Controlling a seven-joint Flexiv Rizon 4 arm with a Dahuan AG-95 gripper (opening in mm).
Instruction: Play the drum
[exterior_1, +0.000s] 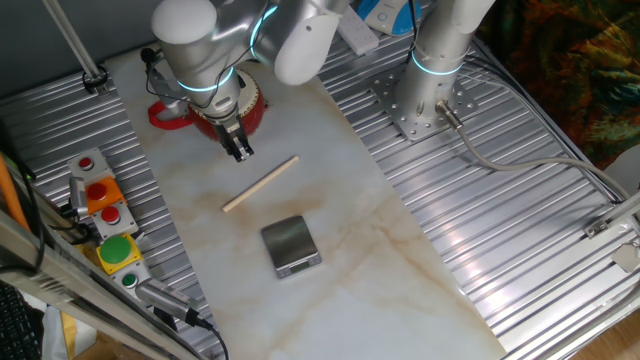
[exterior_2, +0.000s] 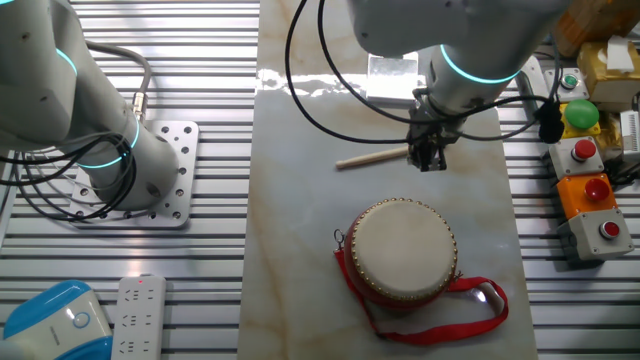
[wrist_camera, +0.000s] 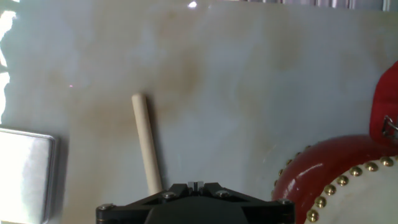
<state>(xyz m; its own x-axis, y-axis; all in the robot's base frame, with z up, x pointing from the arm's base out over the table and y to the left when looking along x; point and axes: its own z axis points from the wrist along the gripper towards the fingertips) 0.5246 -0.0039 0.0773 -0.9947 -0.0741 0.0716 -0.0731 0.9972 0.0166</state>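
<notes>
Marble-look board on the ribbed metal table. Arm reaches over the board; gripper hangs low, fingers pointing down, between the drum and the wooden stick. In one fixed view the fingertips sit close together above the bare board with nothing seen between them. In the other fixed view the gripper covers the right end of the stick; I cannot tell whether the fingers are pressed together or slightly parted, nor whether they touch the stick.

Drum: round, red sides, cream head ringed with brass studs, red strap loop trailing on the board beside it. It stands upright on the board. In the other fixed view it is at the near end of the board, in full sight, apart from the gripper. In one fixed view it is at the far left end, mostly hidden behind the wrist, only red side, strap and part of the head showing.

Stick: pale wooden dowel, lying flat on the board, diagonal in one fixed view, between the drum and a grey metal block. Block and stick are apart.

Hand view: gripper body fills the lower edge, fingertips seen at its middle. Stick runs from mid-frame down under the gripper body. Block's corner at lower left, drum at lower right.

Off the board: button box with red and green buttons at the left of one fixed view; arm base bolted at the far right
</notes>
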